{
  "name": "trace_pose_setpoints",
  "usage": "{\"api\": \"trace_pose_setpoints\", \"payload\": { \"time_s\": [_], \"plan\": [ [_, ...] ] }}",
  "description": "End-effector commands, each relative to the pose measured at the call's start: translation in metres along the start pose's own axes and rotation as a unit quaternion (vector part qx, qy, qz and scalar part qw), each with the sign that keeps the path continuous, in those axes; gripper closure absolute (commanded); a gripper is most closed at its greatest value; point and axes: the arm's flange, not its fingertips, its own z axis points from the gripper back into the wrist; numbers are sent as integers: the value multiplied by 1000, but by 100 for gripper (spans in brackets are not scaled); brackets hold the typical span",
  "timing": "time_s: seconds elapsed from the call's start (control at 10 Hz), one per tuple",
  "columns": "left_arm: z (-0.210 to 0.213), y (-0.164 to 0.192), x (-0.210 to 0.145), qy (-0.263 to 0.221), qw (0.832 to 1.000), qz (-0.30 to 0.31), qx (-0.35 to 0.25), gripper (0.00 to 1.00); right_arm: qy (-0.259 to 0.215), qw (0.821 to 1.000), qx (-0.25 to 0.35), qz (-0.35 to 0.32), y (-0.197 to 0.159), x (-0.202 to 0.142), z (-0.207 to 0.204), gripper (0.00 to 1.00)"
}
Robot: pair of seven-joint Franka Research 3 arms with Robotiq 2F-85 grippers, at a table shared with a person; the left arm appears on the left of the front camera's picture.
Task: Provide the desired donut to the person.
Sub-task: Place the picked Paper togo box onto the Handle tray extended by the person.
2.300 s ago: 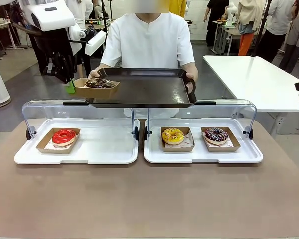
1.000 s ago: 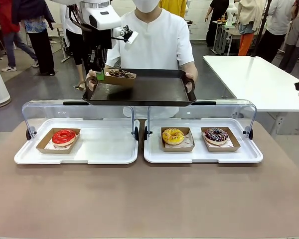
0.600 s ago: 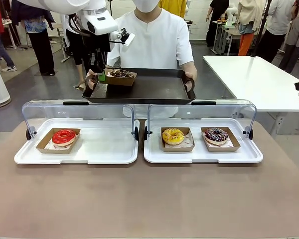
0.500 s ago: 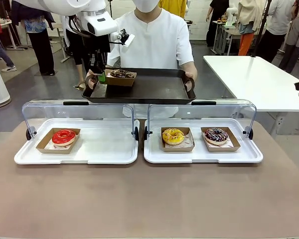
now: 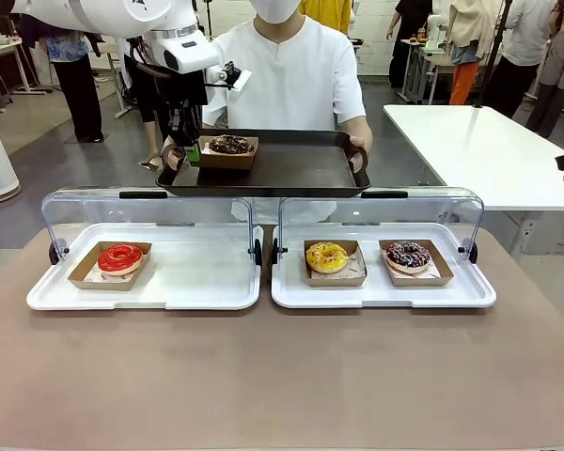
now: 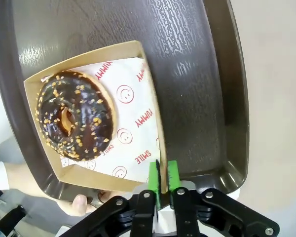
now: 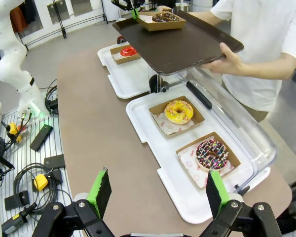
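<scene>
One chocolate donut [image 5: 230,144] on, seemingly, tray [image 5: 301,169].

Raised clear lids [image 5: 150,202] wall off both white trays [image 5: 146,287].

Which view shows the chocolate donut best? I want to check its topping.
The left wrist view: the chocolate donut is close, seen from above, nut bits clear, in its box on the tray. In the front view and the right wrist view it is small and far.

paper liner [image 6: 133,118] under the choc donut [image 6: 75,114] | red print reads "YUMMY" + "SMILE" w/ smiley faces | nothing else legible
</scene>
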Motion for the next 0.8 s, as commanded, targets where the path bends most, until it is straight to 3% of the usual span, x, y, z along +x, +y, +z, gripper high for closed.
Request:
{"api": "trace_pose_setpoints", "payload": {
  "time_s": [0.0,0.1,0.3,0.4,0.5,0.7],
  "plan": [
    [6,2,-6,-11,1000,-1,-4,14,-11,1000,2,3,-1,0,-1,0],
    [8,3,-6,-10,1000,-1,-5,0,-11,1000,2,3,-1,0,-1,0],
    [11,2,-6,-9,1000,0,-3,0,-11,1000,2,3,-1,0,-1,0],
    [13,2,-7,-9,1000,1,-2,8,-11,1000,2,3,-1,0,-1,0],
    [14,4,-7,-8,1000,-1,-3,0,-11,1000,2,3,-1,0,-1,0],
    [15,2,-7,-8,1000,-1,-4,0,-11,1000,2,3,-1,0,-1,0]
  ]
}}
